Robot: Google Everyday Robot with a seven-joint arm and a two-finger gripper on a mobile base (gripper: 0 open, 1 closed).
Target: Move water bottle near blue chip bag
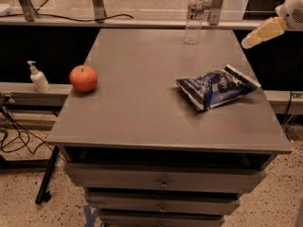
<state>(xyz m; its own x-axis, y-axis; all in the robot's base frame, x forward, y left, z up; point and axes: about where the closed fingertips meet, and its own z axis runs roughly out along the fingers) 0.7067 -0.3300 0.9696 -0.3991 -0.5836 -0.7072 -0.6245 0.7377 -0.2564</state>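
hovering past table (142, 108) corner, hand (260, 33); water bottle (193, 17) well apart, upright.

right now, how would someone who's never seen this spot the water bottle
Start at the grey table; along its far edge, right of centre, stands the water bottle, behind the blue chip bag. The gripper hovers off the table's right side. Nothing else on the table is tall, clear and white-capped.
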